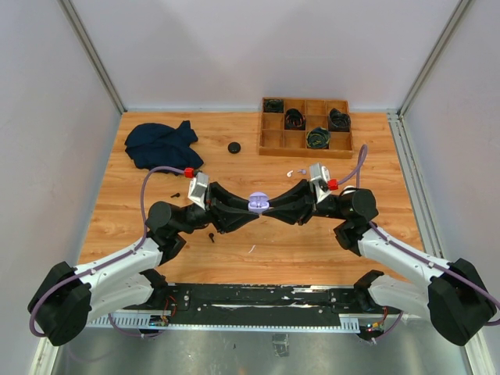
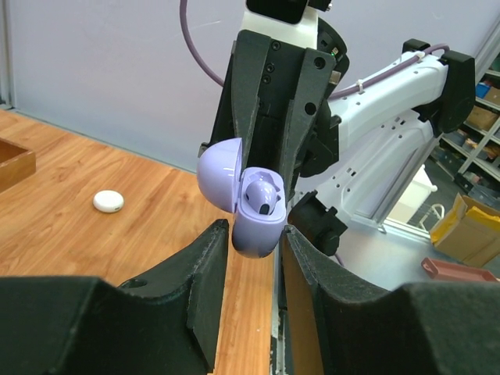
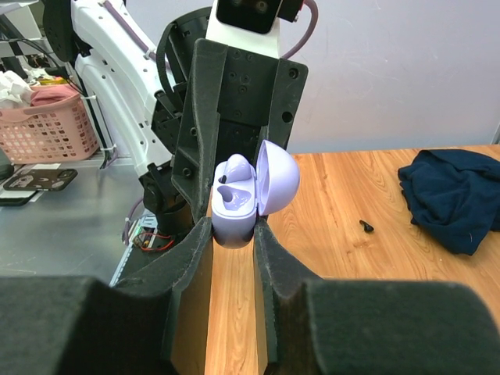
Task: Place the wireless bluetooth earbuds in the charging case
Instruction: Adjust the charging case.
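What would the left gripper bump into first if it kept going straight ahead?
The purple case, which sits right between the left gripper's fingertips. Straight behind it comes the right gripper, pointing back the other way.

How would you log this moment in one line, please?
left gripper: holds open pale purple rounded charging case; pale purple earbud: inside; right gripper: shut, at case

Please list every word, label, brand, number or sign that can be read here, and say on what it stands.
None can be read.
The purple charging case and the wooden tray bear no visible print.
Anything on the cardboard boxes beyond the table is too blurred to read.
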You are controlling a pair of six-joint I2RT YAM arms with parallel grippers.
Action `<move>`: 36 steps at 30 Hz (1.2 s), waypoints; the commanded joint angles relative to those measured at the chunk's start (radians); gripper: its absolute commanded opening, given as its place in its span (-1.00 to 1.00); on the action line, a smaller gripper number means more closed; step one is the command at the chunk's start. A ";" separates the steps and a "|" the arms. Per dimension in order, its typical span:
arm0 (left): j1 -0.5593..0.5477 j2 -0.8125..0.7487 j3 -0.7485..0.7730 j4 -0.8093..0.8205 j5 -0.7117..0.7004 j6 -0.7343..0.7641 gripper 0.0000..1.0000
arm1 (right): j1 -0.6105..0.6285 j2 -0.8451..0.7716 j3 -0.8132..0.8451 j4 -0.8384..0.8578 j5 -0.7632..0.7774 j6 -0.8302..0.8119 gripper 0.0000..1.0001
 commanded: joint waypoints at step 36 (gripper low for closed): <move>0.002 -0.268 -0.194 -0.156 -0.236 0.369 -0.99 | -0.019 -0.084 0.297 -1.127 0.531 -0.462 0.10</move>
